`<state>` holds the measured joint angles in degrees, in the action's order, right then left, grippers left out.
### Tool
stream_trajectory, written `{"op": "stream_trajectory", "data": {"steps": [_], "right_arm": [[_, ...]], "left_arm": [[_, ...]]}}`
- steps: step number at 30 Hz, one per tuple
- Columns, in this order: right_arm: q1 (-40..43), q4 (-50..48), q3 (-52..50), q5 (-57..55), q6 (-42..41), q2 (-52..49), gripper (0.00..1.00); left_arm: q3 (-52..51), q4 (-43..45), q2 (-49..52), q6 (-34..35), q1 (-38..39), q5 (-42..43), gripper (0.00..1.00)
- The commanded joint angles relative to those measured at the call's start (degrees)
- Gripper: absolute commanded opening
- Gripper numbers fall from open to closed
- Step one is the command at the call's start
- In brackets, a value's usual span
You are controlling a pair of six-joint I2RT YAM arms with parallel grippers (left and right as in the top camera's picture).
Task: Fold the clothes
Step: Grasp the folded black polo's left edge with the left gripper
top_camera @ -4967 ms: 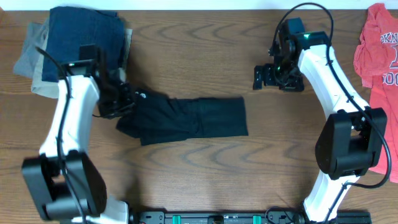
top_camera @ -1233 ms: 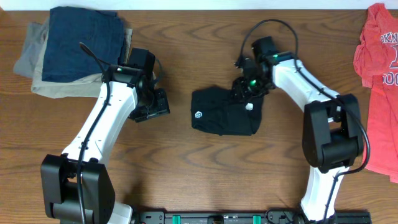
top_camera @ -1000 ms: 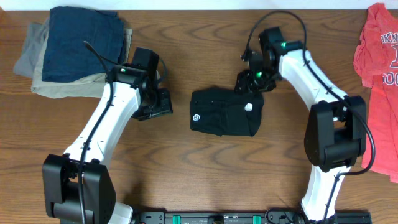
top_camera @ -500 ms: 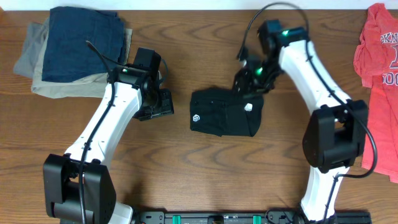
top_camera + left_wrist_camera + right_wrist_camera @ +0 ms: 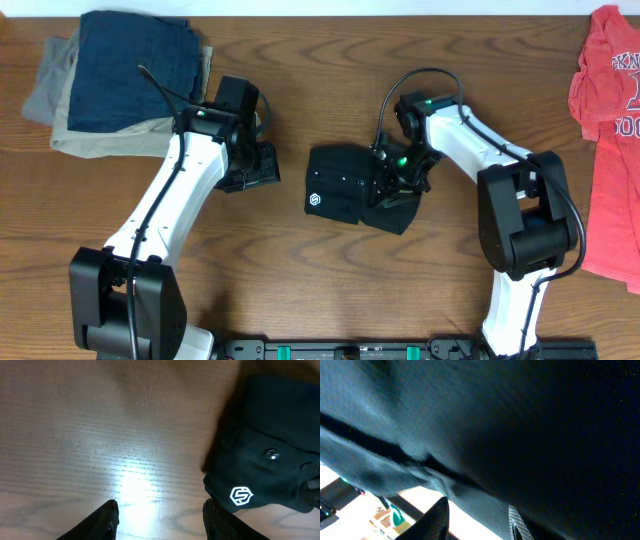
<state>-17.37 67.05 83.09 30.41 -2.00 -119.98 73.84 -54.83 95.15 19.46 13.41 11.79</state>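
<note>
Bare table (image 5: 330, 70) lies open between the left gripper (image 5: 262, 168) and the folded black shirt (image 5: 338, 185). The right gripper (image 5: 393, 172) blocks the shirt's right side. A pile of folded clothes (image 5: 110, 80) fills the far left corner, and a red T-shirt (image 5: 605, 130) covers the right edge.

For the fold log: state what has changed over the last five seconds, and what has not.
The black shirt, then a long strip, is now a compact bundle. The left end effector has left its left end and hangs open over the table beside it. The right end effector, then far off, has come down onto the shirt's right part. The folded stack and red T-shirt stayed put.
</note>
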Motion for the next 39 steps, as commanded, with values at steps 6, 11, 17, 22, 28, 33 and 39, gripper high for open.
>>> {"op": "stream_trajectory", "data": {"steps": [6, 11, 17, 22, 28, 33, 39], "right_arm": [[2.21, 8.33, 14.58, -10.08, -1.18, 5.44, 0.88], [4.46, 9.27, 22.25, -17.57, -4.44, 6.14, 0.99], [10.54, 7.76, 25.99, -19.06, -6.38, 6.14, 0.99], [15.63, 7.72, 25.99, -19.06, -6.34, 6.14, 0.99], [20.65, 8.55, 25.99, -19.08, -6.29, 6.12, 0.99], [22.77, 8.63, 25.97, -19.06, -6.29, 6.12, 0.99], [23.34, 8.61, 25.97, -19.06, -6.29, 6.12, 0.99]], "left_arm": [[-0.04, 6.08, 0.04, -7.43, 0.07, 12.79, 0.73], [-0.2, 10.23, 2.12, -7.43, 0.07, 14.6, 0.92], [-0.2, 14.32, 9.03, -9.6, 0.07, 22.77, 1.0], [-0.2, 15.58, 14.14, -12.52, 0.09, 23.39, 0.98], [-0.2, 17.73, 19.12, -17.81, 0.42, 34.14, 0.98], [-0.2, 19.61, 23.19, -18.86, 2.36, 39.74, 0.98], [-0.2, 21.2, 24.35, -18.82, 5.75, 40.19, 0.9]]}}
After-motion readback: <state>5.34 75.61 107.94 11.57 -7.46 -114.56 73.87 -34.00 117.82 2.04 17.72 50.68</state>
